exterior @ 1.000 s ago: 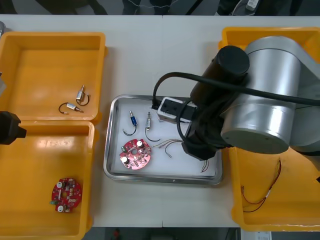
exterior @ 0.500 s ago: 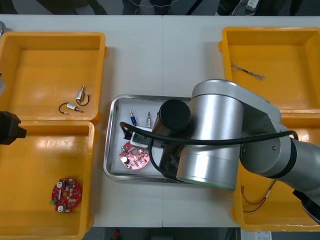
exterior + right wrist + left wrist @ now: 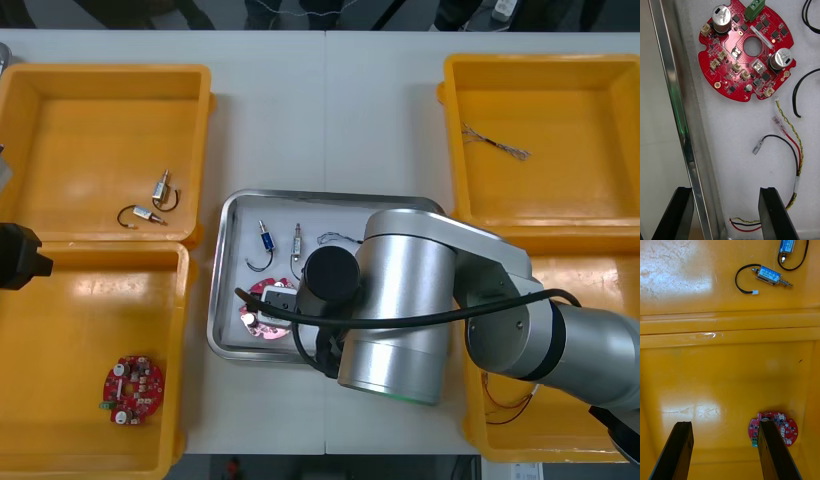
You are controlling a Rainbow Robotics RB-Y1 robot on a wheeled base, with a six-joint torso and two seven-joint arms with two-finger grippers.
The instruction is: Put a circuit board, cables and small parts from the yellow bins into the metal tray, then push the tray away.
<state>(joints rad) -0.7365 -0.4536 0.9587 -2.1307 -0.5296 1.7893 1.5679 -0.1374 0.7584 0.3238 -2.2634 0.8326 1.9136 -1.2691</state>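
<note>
At the counter's (image 3: 330, 110) left side, the left gripper (image 3: 724, 427) hangs open and empty over the yellow bins (image 3: 90, 160). In the middle, the metal tray (image 3: 300, 197) already holds a red circuit board (image 3: 733, 75), a red and yellow cable (image 3: 798, 183) and small metal parts (image 3: 298, 243). The right gripper (image 3: 725, 191) is open, straddling the tray's near rim. Stiff, light and likely smooth underneath, the tray should slide readily; press low on that near wall, near mid-length, lest it swivel and jostle the loose contents.
</note>
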